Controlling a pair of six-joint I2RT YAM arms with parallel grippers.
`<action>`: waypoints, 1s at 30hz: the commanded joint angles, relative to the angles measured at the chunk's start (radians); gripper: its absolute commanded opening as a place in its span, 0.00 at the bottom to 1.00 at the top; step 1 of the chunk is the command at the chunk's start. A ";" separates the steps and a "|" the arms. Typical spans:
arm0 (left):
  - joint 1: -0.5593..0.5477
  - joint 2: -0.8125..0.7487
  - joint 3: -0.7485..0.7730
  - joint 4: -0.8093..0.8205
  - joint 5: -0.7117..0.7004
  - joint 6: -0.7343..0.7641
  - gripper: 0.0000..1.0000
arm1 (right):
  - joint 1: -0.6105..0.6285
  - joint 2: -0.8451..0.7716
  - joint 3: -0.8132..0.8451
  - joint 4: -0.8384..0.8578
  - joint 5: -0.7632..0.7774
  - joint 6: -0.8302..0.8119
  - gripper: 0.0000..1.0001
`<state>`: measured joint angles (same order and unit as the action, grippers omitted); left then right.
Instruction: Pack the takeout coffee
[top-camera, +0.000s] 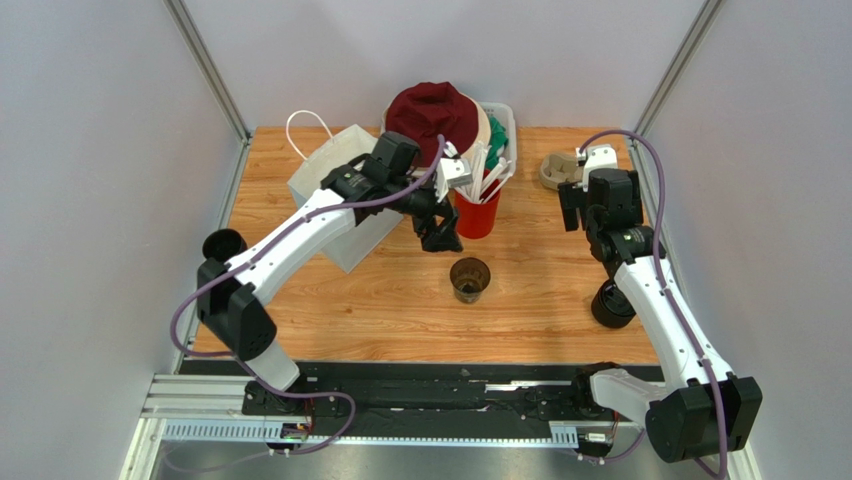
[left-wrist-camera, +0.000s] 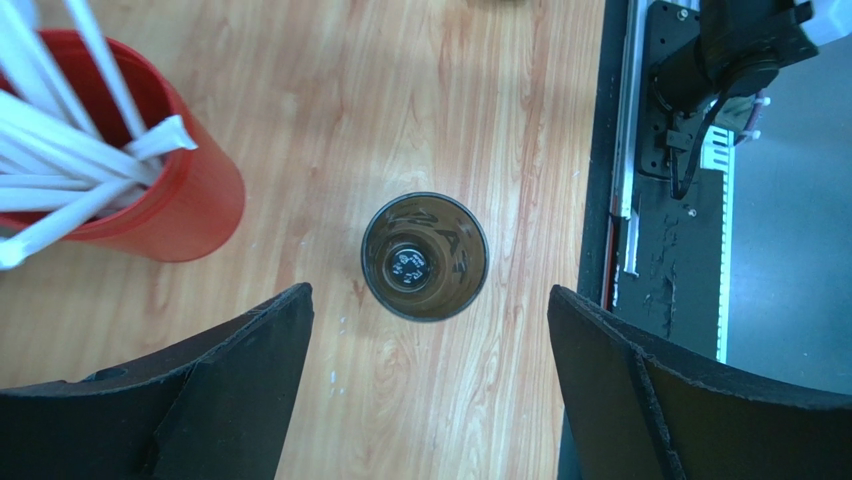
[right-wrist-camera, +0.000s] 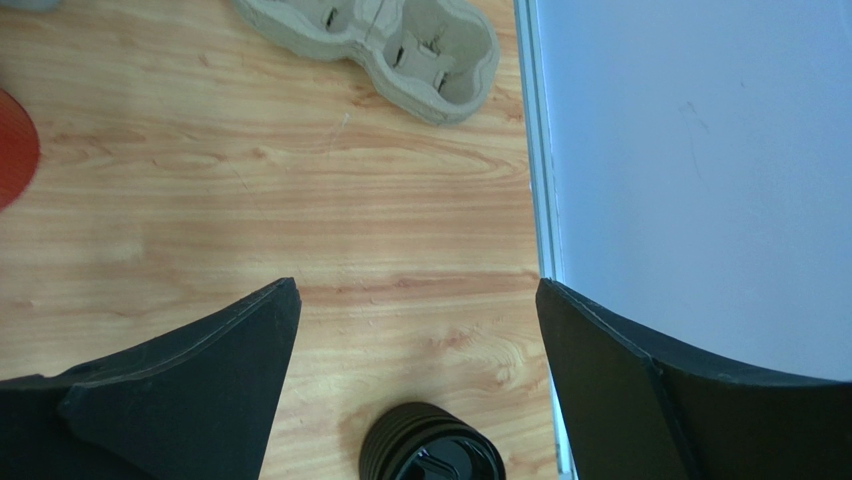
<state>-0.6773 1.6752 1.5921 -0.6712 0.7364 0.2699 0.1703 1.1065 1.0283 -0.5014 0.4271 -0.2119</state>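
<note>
The takeout coffee cup (top-camera: 470, 279) is small and dark brown, brownish inside, and stands upright at the table's middle with no lid on it. In the left wrist view it (left-wrist-camera: 425, 256) sits just ahead of the open jaws, seen from above. My left gripper (top-camera: 440, 238) (left-wrist-camera: 428, 335) is open and empty, hovering just behind and above the cup. My right gripper (top-camera: 585, 218) (right-wrist-camera: 415, 292) is open and empty over the table's right side, near the wall.
A red cup of white straws (top-camera: 476, 212) (left-wrist-camera: 150, 190) stands just behind the coffee cup. A white paper bag (top-camera: 335, 190) is back left. A pulp cup carrier (top-camera: 560, 170) (right-wrist-camera: 400, 40) is back right. A black ringed round item (top-camera: 612, 305) (right-wrist-camera: 432, 452) lies right; an all-black cup (top-camera: 224, 244) far left.
</note>
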 joint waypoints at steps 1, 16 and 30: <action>0.051 -0.158 -0.020 -0.085 -0.058 0.069 0.96 | -0.011 -0.028 0.050 -0.084 0.002 -0.082 0.95; 0.242 -0.469 -0.067 -0.428 -0.241 0.212 0.97 | -0.043 -0.341 -0.241 -0.298 -0.154 -0.380 0.85; 0.248 -0.632 -0.204 -0.288 -0.471 0.109 0.99 | -0.127 -0.389 -0.335 -0.359 -0.359 -0.474 0.73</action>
<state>-0.4351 1.0622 1.3853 -0.9993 0.3256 0.4046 0.0723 0.6792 0.6933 -0.8509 0.1772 -0.6819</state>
